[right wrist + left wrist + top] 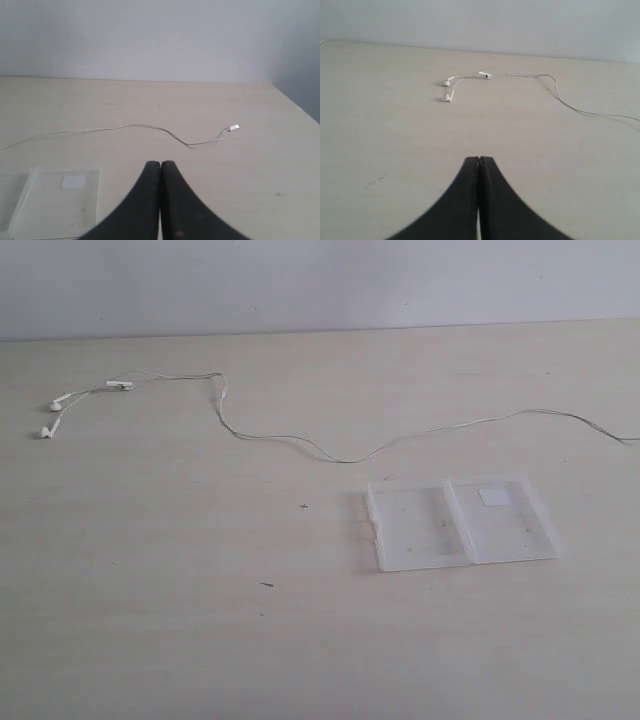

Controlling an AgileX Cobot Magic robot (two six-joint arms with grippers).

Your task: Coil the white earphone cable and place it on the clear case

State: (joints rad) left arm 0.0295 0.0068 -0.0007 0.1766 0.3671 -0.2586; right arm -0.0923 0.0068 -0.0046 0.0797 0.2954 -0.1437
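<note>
The white earphone cable (330,451) lies uncoiled across the table, its two earbuds (53,417) and inline remote (121,386) at the far left, its other end running off the right edge. The clear case (460,524) lies open and flat right of centre, white sticker on its right half. Neither gripper appears in the exterior view. My left gripper (479,160) is shut and empty, well short of the earbuds (446,90). My right gripper (160,164) is shut and empty, beside the clear case (55,202), with the cable's plug end (234,128) beyond it.
The table is pale wood with a light wall behind it. A few small dark specks (304,506) lie on the surface near the middle. The table's right edge (295,107) shows in the right wrist view.
</note>
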